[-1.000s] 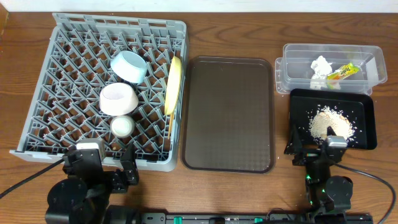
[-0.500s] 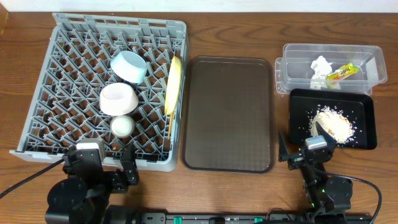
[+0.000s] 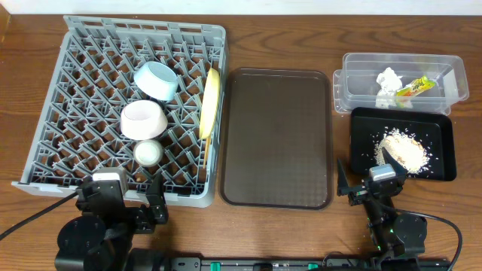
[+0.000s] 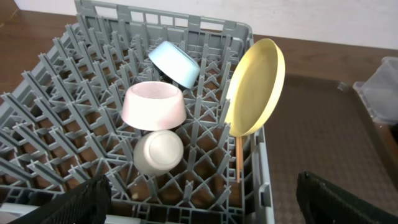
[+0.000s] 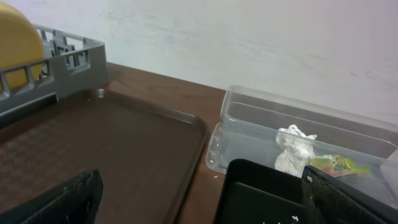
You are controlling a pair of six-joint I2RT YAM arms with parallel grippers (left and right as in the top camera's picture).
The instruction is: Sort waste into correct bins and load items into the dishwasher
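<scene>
The grey dish rack [image 3: 75, 68] holds the light blue bowl [image 3: 156, 80], the pale pink bowl [image 3: 142, 120], the whitish cup [image 3: 148, 153], the yellow plate [image 3: 208, 103] on edge, and a chopstick [image 4: 238, 158] below the plate. The white tissue [image 3: 387, 80] and snack wrapper [image 3: 414, 87] lie in the clear tub [image 3: 358, 64]. Rice crumbs [image 3: 403, 149] lie in the black tray [image 3: 444, 139]. My left gripper [image 3: 120, 197] is open and empty at the rack's near edge. My right gripper [image 3: 370, 183] is open and empty at the black tray's near left corner.
A flat brown serving tray [image 3: 277, 135] lies between the rack and the bins. The wooden table edge runs along the front by both arm bases. A white wall [image 5: 249, 43] stands behind the table.
My right gripper shifted left at the black tray's near left corner and turned left, between one second ago and half a second ago. Since then nothing has moved.
</scene>
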